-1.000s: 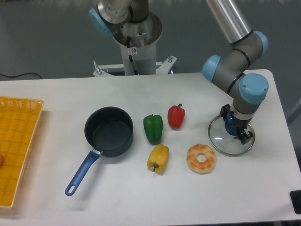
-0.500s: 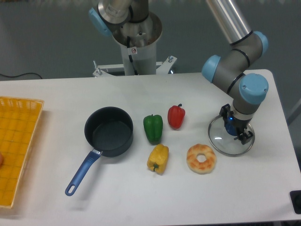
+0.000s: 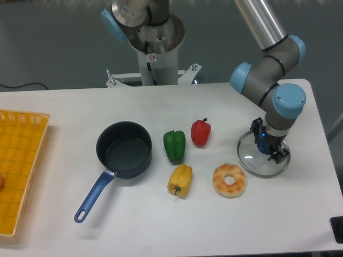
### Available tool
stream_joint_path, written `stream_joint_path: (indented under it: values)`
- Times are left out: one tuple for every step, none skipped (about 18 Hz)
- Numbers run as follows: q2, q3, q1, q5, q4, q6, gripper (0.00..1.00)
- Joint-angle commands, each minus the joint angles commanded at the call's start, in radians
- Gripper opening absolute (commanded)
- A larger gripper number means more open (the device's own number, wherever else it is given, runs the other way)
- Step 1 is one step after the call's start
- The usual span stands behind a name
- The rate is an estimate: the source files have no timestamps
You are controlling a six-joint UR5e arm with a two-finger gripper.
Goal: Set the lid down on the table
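Note:
The lid (image 3: pixel 256 161), a clear glass disc with a thin metal rim, lies flat on the white table (image 3: pixel 161 219) at the right, just right of the doughnut. My gripper (image 3: pixel 267 142) points down over its centre. The two black fingers (image 3: pixel 280 155) stand apart on either side of the small blue knob (image 3: pixel 262 141), with a gap on each side. The gripper looks open and holds nothing. The arm hides the far part of the lid.
A dark blue saucepan (image 3: pixel 124 149) with a blue handle sits left of centre. Green (image 3: pixel 174 145), red (image 3: pixel 201 132) and yellow (image 3: pixel 180 180) peppers and a glazed doughnut (image 3: pixel 229 180) lie in the middle. A yellow mesh basket (image 3: pixel 16 160) is at the left edge.

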Motion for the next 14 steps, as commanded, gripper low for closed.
stream_joint_path:
  values:
    - [0.002, 0.000, 0.000, 0.000, 0.000, 0.000, 0.79]
    - [0.003, 0.002, 0.000, 0.000, 0.000, 0.000, 0.79]
    - [0.005, 0.002, 0.002, 0.000, 0.000, 0.000, 0.81]
    - [0.005, 0.000, 0.002, 0.000, 0.000, 0.000, 0.83]
    - [0.005, 0.000, 0.002, 0.000, 0.000, 0.000, 0.83]
    - [0.006, 0.002, 0.002, 0.000, 0.000, 0.000, 0.84]
    - [0.008, 0.000, 0.002, 0.000, 0.000, 0.000, 0.86]
    - [0.011, 0.002, 0.002, -0.002, 0.000, 0.000, 0.88]
    - [0.017, 0.002, 0.002, -0.002, 0.000, 0.000, 0.91]
    - [0.018, 0.002, 0.002, -0.002, 0.000, 0.000, 0.94]
    - [0.026, 0.002, 0.000, -0.002, 0.000, -0.002, 0.98]
    - [0.031, 0.002, 0.000, -0.002, 0.000, -0.008, 0.99]
    - [0.032, 0.003, -0.002, -0.002, 0.000, -0.009, 0.99]
    - [0.032, 0.005, -0.002, -0.002, 0.000, -0.011, 0.99]
